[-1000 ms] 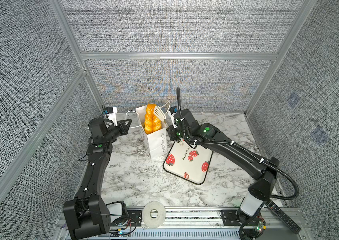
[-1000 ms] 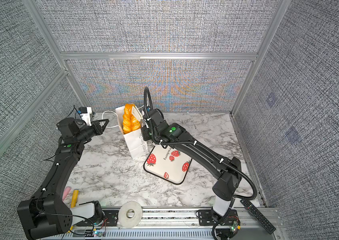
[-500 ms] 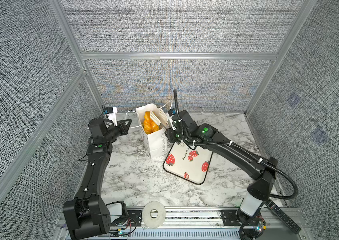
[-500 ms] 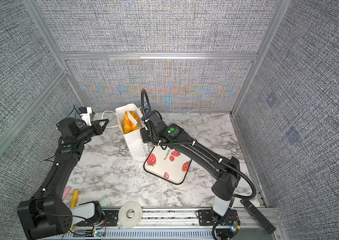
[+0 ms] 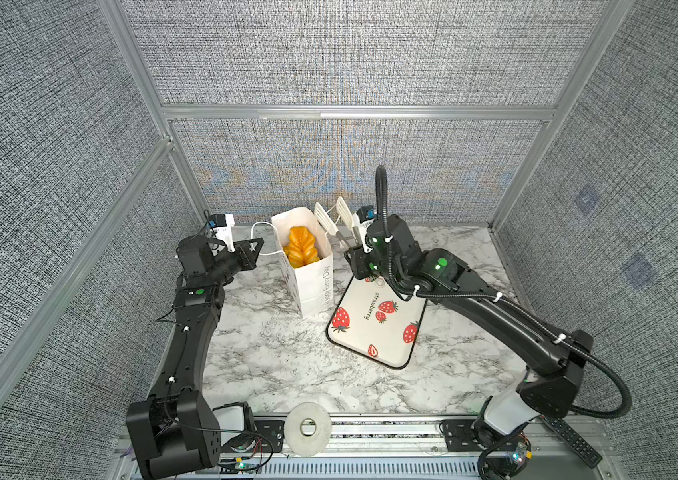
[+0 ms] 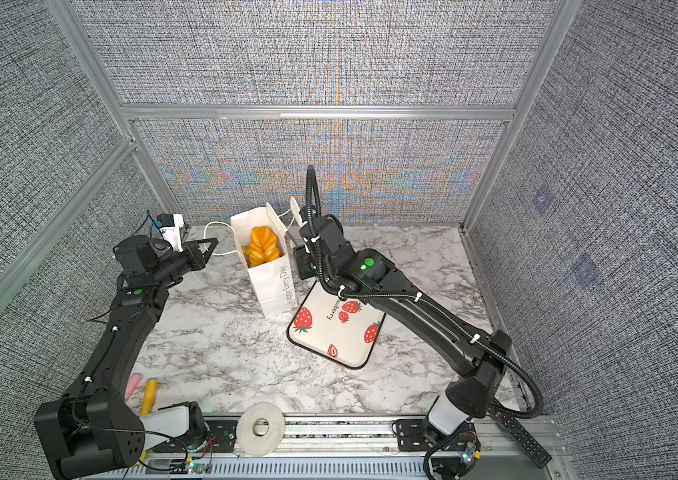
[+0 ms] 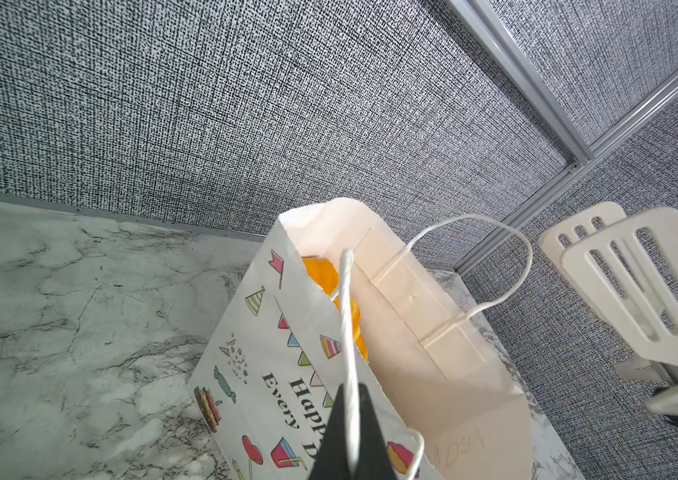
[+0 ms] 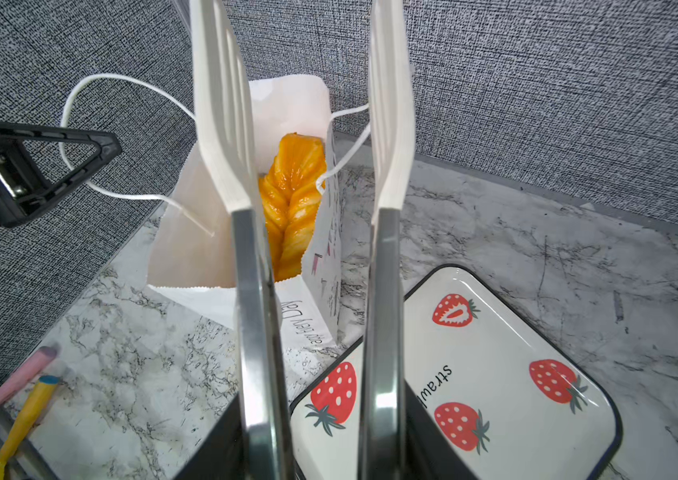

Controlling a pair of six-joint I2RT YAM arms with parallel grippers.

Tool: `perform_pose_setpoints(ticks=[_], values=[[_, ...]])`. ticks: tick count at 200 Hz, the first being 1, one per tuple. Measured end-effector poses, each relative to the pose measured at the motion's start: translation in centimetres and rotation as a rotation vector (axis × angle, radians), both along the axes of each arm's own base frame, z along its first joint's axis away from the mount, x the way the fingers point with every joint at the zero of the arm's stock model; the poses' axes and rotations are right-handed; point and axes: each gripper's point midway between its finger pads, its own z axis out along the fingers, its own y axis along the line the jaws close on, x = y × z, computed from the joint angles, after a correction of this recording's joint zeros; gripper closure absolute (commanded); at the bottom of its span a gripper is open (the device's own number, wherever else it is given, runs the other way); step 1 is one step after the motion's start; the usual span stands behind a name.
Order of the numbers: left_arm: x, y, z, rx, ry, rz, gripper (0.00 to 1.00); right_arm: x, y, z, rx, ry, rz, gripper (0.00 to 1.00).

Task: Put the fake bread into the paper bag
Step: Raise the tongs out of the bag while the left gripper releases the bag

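Observation:
The white paper bag (image 5: 312, 286) (image 6: 273, 286) stands upright at the back of the marble table, mouth open. A glossy orange ridged piece of fake bread (image 5: 302, 247) (image 6: 261, 245) (image 8: 293, 191) stands inside it, its top below the rim. My left gripper (image 5: 258, 243) (image 7: 350, 395) is shut on the bag's left cord handle (image 7: 347, 311), pulling it leftward. My right gripper (image 5: 333, 216) (image 8: 306, 62) carries white slotted tong blades (image 8: 221, 124). They stand apart just right of the bag's mouth with nothing between them.
A strawberry-print tray (image 5: 374, 332) (image 8: 516, 332) with a black rim lies right of the bag, under the right arm, with nothing on it. A tape roll (image 5: 307, 428) and a remote (image 5: 570, 438) sit at the front rail. Pink and yellow utensils (image 6: 149, 390) lie front left.
The bread, held high over the bag's mouth between the tong blades, has dropped into the bag. The blades have spread apart and pulled back to the right. The left arm stayed still.

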Motion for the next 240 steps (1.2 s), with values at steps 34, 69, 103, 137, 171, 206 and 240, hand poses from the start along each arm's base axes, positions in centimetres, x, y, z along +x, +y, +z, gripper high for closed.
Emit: perform_pose_setpoints(ticks=[34, 69, 103, 137, 171, 206, 240], values=[[-0.1, 0.0, 0.0, 0.0, -0.006, -0.002, 0.99, 0.1, -3.5, 0.6, 0.004, -0.024, -0.069, 0.55], [-0.5, -0.2, 0.5, 0.0, -0.035, -0.01, 0.81, 0.2, -7.4, 0.3, 0.014, -0.026, -0.15, 0.54], [-1.0, -0.4, 1.6, -0.001, -0.074, -0.018, 0.71, 0.0, -11.1, -0.6, 0.025, -0.016, -0.228, 0.55], [-1.9, -0.5, 2.9, 0.005, -0.13, -0.017, 0.53, -0.2, -14.8, -2.0, 0.03, 0.003, -0.31, 0.55], [-2.7, -0.4, 4.6, 0.017, -0.194, 0.0, 0.42, -0.3, -18.2, -3.5, 0.035, 0.028, -0.386, 0.54], [-2.8, 0.2, 5.7, 0.03, -0.216, 0.04, 0.15, 0.1, -21.4, -5.5, 0.037, 0.072, -0.461, 0.55], [-3.0, 1.0, 5.8, 0.044, -0.201, 0.104, 0.08, 0.9, -24.1, -7.9, 0.052, 0.145, -0.539, 0.55]])
